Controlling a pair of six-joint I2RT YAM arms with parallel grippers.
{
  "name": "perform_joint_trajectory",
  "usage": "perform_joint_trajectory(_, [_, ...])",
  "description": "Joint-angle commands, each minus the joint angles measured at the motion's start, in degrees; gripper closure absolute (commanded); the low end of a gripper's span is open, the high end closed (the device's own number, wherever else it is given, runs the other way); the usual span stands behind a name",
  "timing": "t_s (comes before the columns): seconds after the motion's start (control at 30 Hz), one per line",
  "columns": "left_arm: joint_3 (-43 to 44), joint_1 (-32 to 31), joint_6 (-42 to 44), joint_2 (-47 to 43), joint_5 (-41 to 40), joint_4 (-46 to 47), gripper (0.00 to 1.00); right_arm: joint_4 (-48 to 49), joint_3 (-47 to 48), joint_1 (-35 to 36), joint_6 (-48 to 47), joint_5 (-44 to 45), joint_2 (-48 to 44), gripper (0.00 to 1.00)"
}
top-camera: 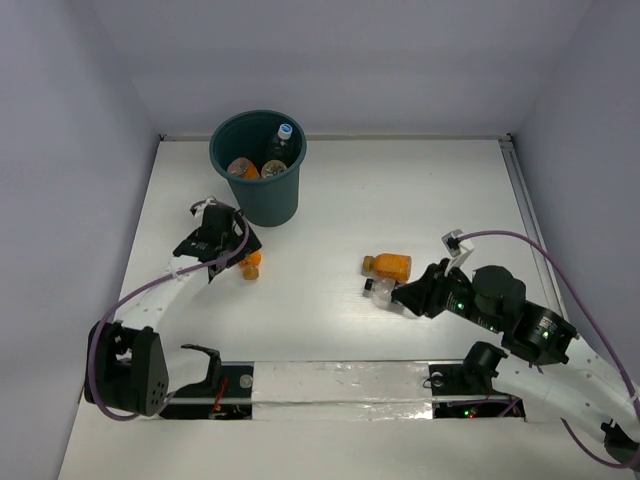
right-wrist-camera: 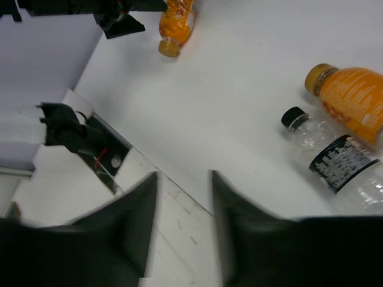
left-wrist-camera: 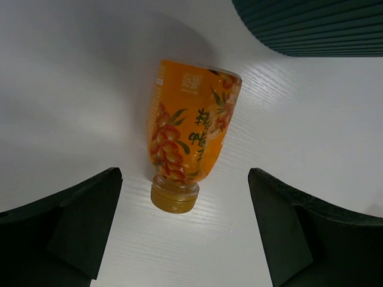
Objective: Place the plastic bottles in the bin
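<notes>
Here we see the bin (top-camera: 257, 195) standing upright at the far left of the white tabletop (top-camera: 420, 190). Inside it we make out an orange bottle end (top-camera: 241, 168) and a dark bottle with a pale cap (top-camera: 283, 138).

Just in front of the bin, the near-bin orange bottle (left-wrist-camera: 191, 128) lies on its side on the tabletop. In the left wrist view its cap points toward the camera and its printed fruit label faces up. The left gripper (left-wrist-camera: 184, 179) is spread wide. One finger stands on each side of this bottle, with bare tabletop showing between each finger and the bottle, so it grips nothing.

Near the middle of the tabletop, to the right, two more plastic bottles lie on their sides, close together. One is the mid-table orange bottle (top-camera: 390, 265). The other is the clear bottle (right-wrist-camera: 338, 164), which has a black cap and a dark label band and lies on the near side of the orange one. We cannot tell whether the two touch.

The right gripper (right-wrist-camera: 184, 179) hangs just beside the clear bottle. In the right wrist view its fingers are blurred and parted by a moderate gap. Only tabletop shows between them, and both bottles lie off to one side, outside the gap.
</notes>
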Motion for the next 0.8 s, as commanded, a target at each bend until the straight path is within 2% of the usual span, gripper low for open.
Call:
perform_joint_trajectory(0.0, [-0.78, 0.62, 1.77, 1.0, -0.95, 4.83, 0.15, 1.92, 0.99, 0.02, -0.05, -0.89, -0.62, 0.7])
perform_joint_trajectory(0.07, [-1.04, 0.62, 2.12, 2.14, -0.6, 6.24, 0.15, 1.04, 0.55, 0.02, 0.56, -0.71, -0.96, 0.76])
perform_joint_trajectory(0.17, [-1.39, 0.62, 2.56, 4.25, 0.54, 8.52, 0.15, 0.77, -0.41, 0.02, 1.88, -0.45, -2.11, 0.75])
perform_joint_trajectory(0.23, [-1.83, 0.62, 2.82, 5.74, 1.33, 10.37, 0.15, 0.6, -0.94, 0.02, 2.85, -0.62, -2.55, 0.7])
perform_joint_trajectory(0.27, [-2.27, 0.62, 2.91, 6.18, 1.42, 10.9, 0.15, 0.51, -1.03, 0.02, 3.11, -0.63, -2.55, 0.66])
perform_joint_trajectory(0.37, [-3.49, 0.62, 2.91, 8.2, 2.38, 13.09, 0.18, -0.28, -1.38, 0.02, 3.91, -0.36, -2.64, 0.39])
perform_joint_trajectory(0.5, [-5.52, 0.62, 2.21, 9.0, 2.91, 16.08, 0.32, -2.83, -1.65, 0.02, 5.22, 2.36, -1.68, 0.27])
perform_joint_trajectory(0.63, [-6.23, 0.62, 2.65, 8.74, 3.27, 16.44, 0.4, -6.6, -1.56, 0.02, 9.25, 4.99, 2.02, 0.27])
perform_joint_trajectory(0.77, [-7.28, 0.62, 2.91, 4.62, 5.11, 15.56, 0.5, -12.13, -0.07, 0.02, 17.07, 15.95, 5.53, 0.27])
